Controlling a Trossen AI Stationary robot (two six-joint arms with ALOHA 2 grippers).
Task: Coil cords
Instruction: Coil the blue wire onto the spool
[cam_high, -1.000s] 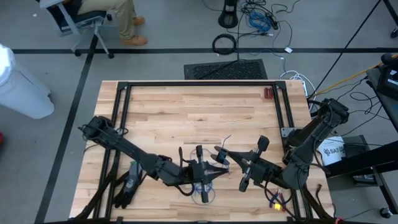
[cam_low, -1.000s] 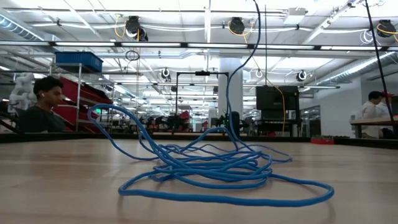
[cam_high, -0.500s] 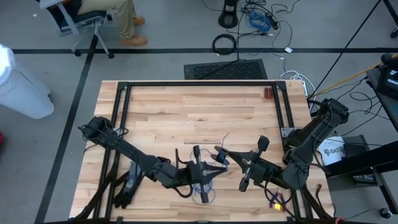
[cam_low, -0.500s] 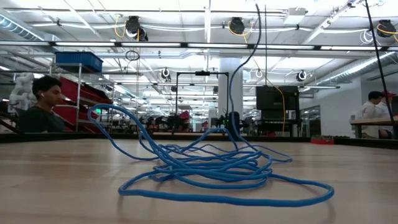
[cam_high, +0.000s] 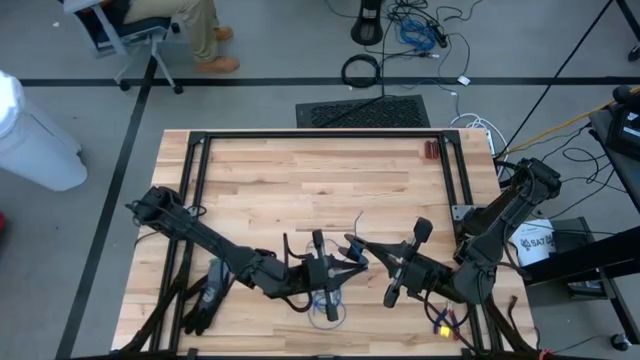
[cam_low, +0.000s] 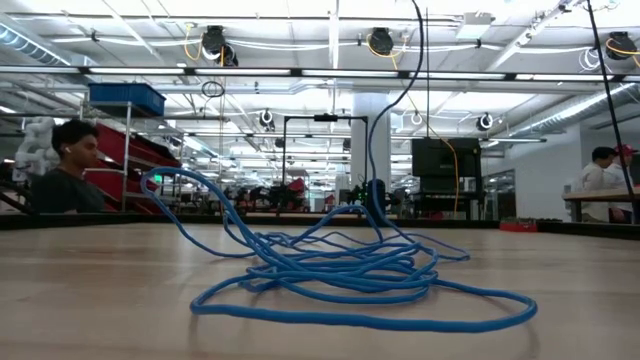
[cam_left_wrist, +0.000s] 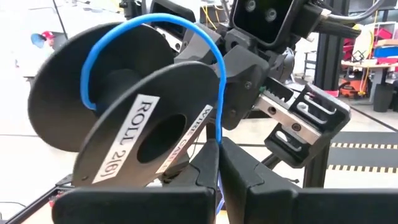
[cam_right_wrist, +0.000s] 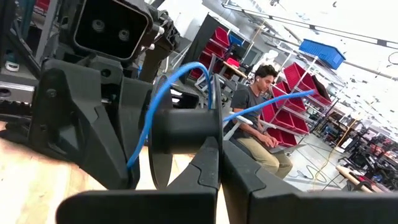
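1 blue wire (cam_low: 350, 275) in a loose heap, near-center of the table (cam_high: 300, 180), w/ 1 black spool (cam_left_wrist: 134, 124) labeled "ROLL 2(6)". Left gripper (cam_left_wrist: 217, 165) pinches the wire, right gripper (cam_right_wrist: 217, 165) clamps the spool.

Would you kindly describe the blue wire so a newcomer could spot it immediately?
Start at the wooden table and go to its near edge, between the two arms. The blue wire lies there in a loose tangle, thin and bright, unlike the black glove farther left.
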